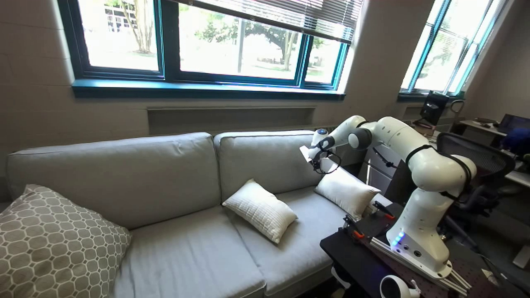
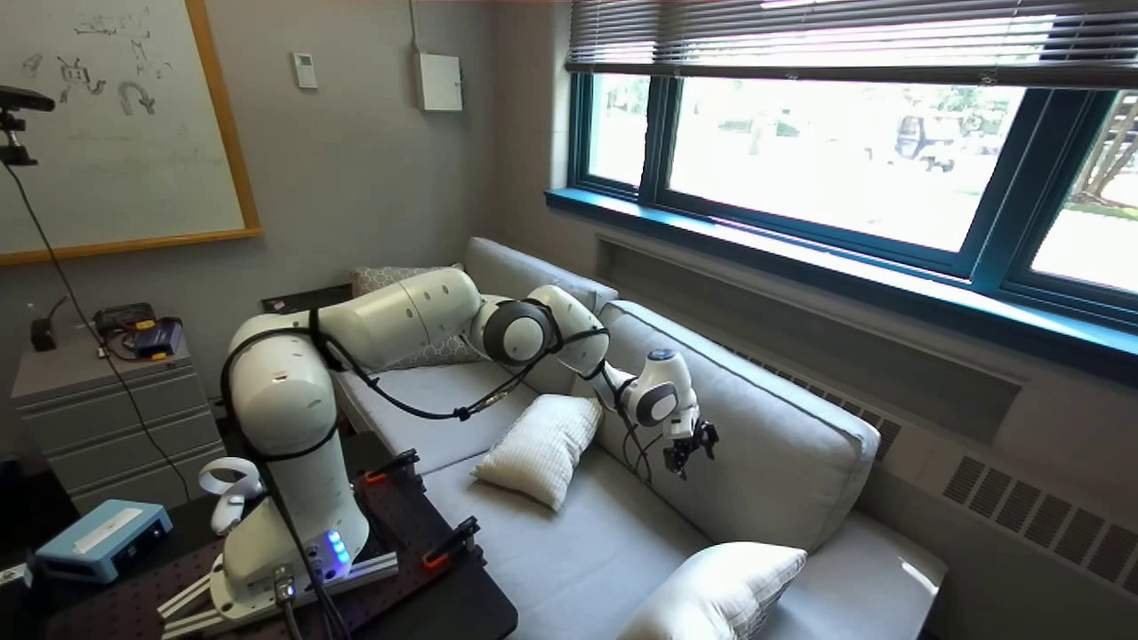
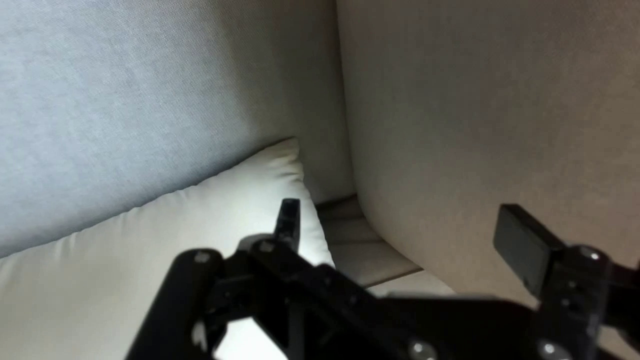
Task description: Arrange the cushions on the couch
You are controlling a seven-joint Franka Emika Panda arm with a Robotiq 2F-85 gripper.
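Possibly slipping end pillow (image 1: 347, 190): closing from this pose may catch only a sliver of its edge, and such soft filling would make a thin pinch that could pull free on the lift.

Back cushion (image 1: 269, 165): one finger stands in front of it in the wrist view; a straight descent might press that finger into the upholstery and stall it before the pillow is straddled.

Recess beside the corner (image 3: 350, 235): a fingertip landing on the pillow, rather than past its edge, could dent it or tuck it deeper here.

Cable (image 2: 462, 413): it hangs in a slack loop above the couch (image 2: 613, 533), so a low swing toward the middle pillow (image 2: 540, 449) could drag across it.

Gripper (image 2: 695, 451): fingers (image 3: 527, 245) spread wide, released, nothing between them.

Pillow and fingers: in the wrist view one finger overlaps the pillow below its corner, just inside the edge, while most of the pillow reaches away outside the gap; I judge it the end pillow. No contact shows, though height above it is hard to tell.

Padded arm (image 2: 889, 569): the end pillow sits beside it.

Seat (image 1: 308, 231): the middle pillow lies here, well apart from the fingers.
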